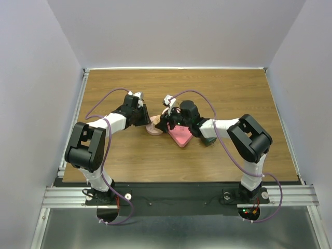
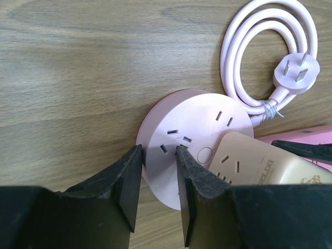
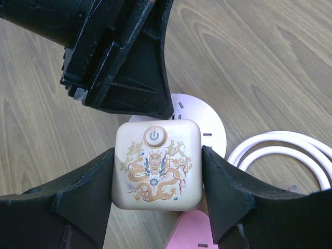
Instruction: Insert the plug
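A round pink socket hub (image 2: pixel 194 122) lies flat on the wooden table (image 1: pixel 233 93). My left gripper (image 2: pixel 157 150) sits at its near-left rim with the jaws a narrow gap apart: one finger (image 2: pixel 127 187) is beside the rim and the other is over the top face. Nothing is pinched between them. My right gripper (image 3: pixel 157 166) is shut on a beige cube plug (image 3: pixel 157 163) with a dragon print and a power button. It holds the plug over the hub (image 3: pixel 210 129). The plug also shows in the left wrist view (image 2: pixel 259 166), tilted over the hub's right part.
The hub's pink cord (image 2: pixel 270 46) lies coiled beyond it, ending in a three-pin plug (image 2: pixel 296 72). A pink flat power strip (image 1: pixel 180 136) lies under the right gripper. The left arm's wrist (image 3: pixel 119 57) is close beyond the cube.
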You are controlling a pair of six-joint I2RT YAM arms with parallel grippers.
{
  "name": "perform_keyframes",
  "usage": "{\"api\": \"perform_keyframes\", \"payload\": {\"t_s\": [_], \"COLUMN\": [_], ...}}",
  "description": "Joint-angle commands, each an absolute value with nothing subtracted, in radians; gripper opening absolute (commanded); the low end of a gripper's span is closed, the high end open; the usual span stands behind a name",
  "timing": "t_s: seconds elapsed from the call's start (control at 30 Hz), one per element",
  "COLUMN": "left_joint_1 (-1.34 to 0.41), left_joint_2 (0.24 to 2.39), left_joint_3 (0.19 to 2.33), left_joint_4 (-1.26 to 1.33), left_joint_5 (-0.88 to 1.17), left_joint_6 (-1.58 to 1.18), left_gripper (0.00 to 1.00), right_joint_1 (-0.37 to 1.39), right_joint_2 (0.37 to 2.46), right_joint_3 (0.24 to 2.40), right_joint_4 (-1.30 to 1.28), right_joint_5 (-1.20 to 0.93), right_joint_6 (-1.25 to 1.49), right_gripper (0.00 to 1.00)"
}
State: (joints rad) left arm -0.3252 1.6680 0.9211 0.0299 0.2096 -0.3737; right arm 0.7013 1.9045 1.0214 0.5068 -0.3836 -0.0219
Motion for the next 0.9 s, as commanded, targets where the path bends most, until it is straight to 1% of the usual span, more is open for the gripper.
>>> {"api": "perform_keyframes", "payload": {"t_s": [0.0,0.33,0.7,0.87], "left_joint_1": [-0.336,-0.336,-0.330,-0.324], "left_joint_2": [1.700,1.724,1.736,1.740], "left_joint_3": [0.946,0.960,0.965,0.973], "left_joint_4": [0.012,0.015,0.014,0.015], "left_joint_5": [0.213,0.221,0.225,0.232], "left_joint_6": [-0.357,-0.354,-0.353,-0.356], "left_gripper": [0.40,0.39,0.37,0.36], "right_joint_1": [0.729,0.755,0.773,0.775], "right_joint_2": [2.036,2.065,2.002,2.017], "right_joint_3": [0.959,0.913,0.793,0.804], "right_joint_4": [0.204,0.170,0.147,0.135], "right_joint_5": [-0.324,-0.299,-0.281,-0.285], "right_joint_6": [-0.072,-0.014,0.107,0.110], "right_gripper": [0.00,0.01,0.00,0.01]}}
